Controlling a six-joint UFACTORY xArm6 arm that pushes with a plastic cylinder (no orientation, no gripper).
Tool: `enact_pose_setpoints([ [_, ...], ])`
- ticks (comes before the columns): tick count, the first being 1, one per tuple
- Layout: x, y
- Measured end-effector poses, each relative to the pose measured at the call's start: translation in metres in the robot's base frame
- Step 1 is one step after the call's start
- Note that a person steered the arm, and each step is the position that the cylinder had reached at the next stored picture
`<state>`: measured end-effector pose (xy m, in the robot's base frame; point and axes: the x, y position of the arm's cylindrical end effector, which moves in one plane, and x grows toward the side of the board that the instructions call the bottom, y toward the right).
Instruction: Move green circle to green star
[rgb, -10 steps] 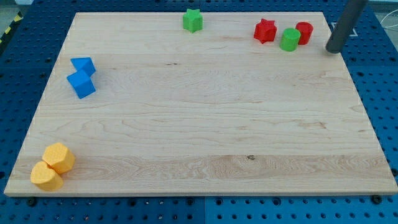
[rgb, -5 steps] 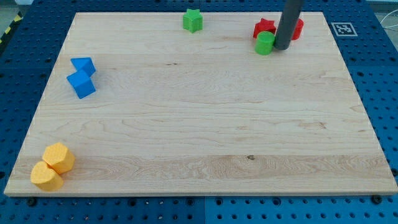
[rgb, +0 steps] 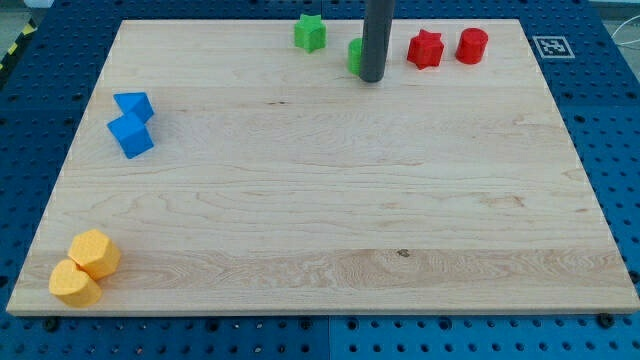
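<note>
My tip (rgb: 371, 78) touches the green circle (rgb: 355, 54), near the green star (rgb: 311, 32). It has no fingers, so it holds nothing. The tabletop (rgb: 320, 220) carries two green, two red (rgb: 425, 49), two blue (rgb: 131, 134), two yellow blocks (rgb: 94, 252).

My tip (rgb: 372, 78) has swept from the view's right edge leftward, carrying the green circle (rgb: 354, 55) out from between the red blocks. It now sits near the green star (rgb: 310, 32), tip against its right side.
</note>
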<state>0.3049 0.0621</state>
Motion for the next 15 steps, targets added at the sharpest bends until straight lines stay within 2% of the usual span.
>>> enact_pose_setpoints([
  [2,-0.01,0.021],
  [5,-0.046,0.017],
  [6,-0.046,0.02],
  [8,-0.013,0.033],
  [15,-0.041,-0.043],
])
